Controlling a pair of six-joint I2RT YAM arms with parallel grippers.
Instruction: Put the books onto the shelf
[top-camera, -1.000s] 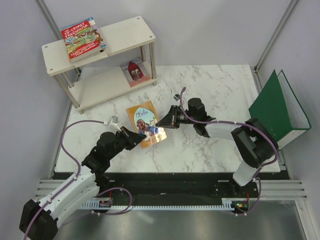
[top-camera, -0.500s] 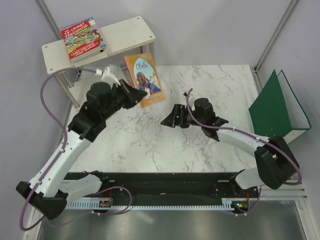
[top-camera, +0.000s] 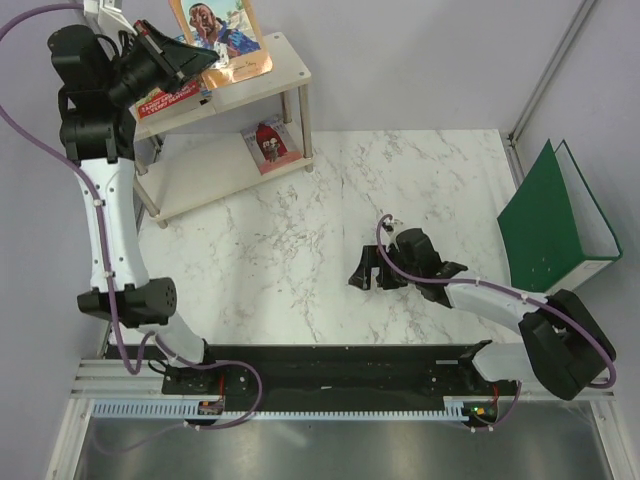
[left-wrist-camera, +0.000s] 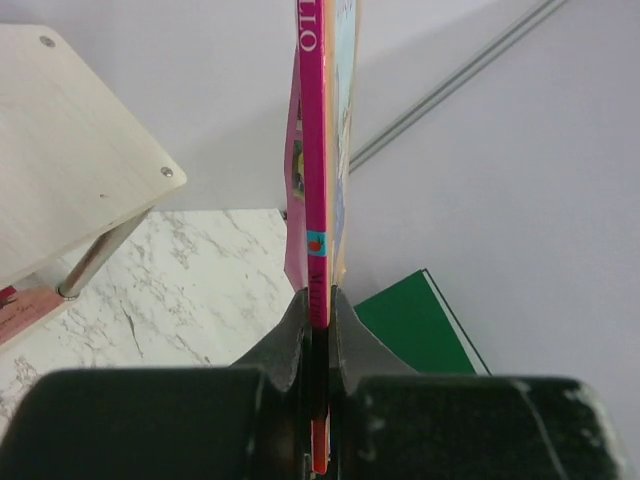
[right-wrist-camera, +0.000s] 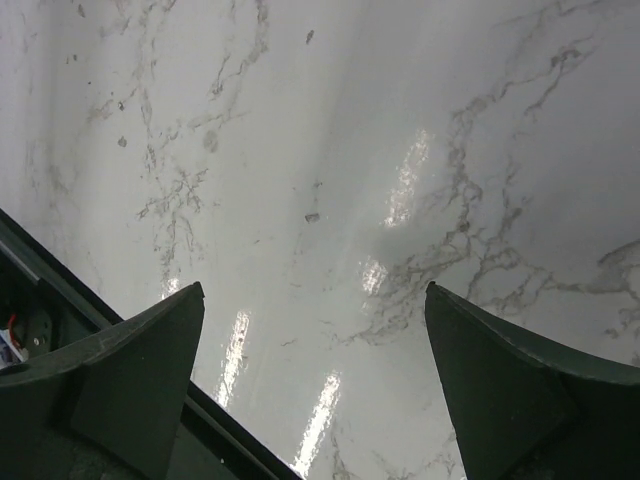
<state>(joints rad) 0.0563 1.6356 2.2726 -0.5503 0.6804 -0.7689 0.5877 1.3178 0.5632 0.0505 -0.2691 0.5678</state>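
Orange book (top-camera: 222, 35) upright in the air above cream shelf (top-camera: 275, 55).

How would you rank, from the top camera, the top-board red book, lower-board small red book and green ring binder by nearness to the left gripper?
1. Red book, top board, right by the left gripper.
2. Small red book, lower board, farther right.
3. Green ring binder, table's right edge.

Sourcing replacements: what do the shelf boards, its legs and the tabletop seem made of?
Shelf boards: probably wood or laminate, cream, matte; faint grain shows. Legs: likely metal tubing, silvery sheen. Tabletop: marble-look, grey veins, glossy glare; stone or printed laminate, cannot tell.
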